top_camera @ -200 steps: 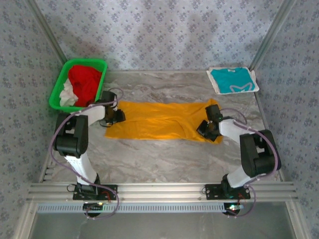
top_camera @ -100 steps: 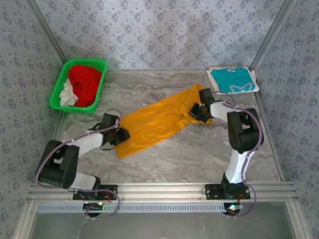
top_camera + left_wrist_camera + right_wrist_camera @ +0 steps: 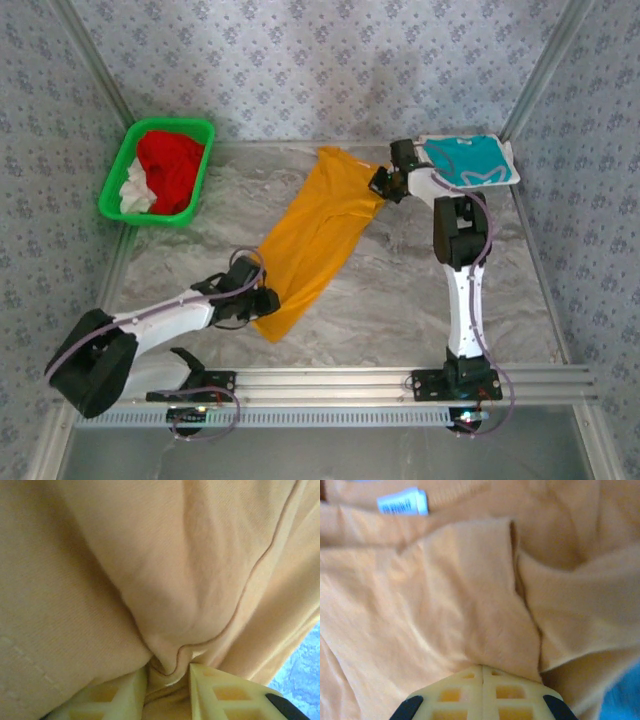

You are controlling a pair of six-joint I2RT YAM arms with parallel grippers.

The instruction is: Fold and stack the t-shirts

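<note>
At 7 and 1 o'clock, your left fingers [image 3: 262, 302] and right fingers [image 3: 381, 185] pinch opposite ends of the orange shirt [image 3: 315, 235], stretching it for folding.

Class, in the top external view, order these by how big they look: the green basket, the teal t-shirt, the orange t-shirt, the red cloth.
1. orange t-shirt
2. green basket
3. teal t-shirt and red cloth: too alike to rank.

Grey marble tabletop [image 3: 400, 300]; blue floral-patterned walls [image 3: 330, 60] on 3 sides; aluminium rail [image 3: 330, 382] along near edge.
</note>
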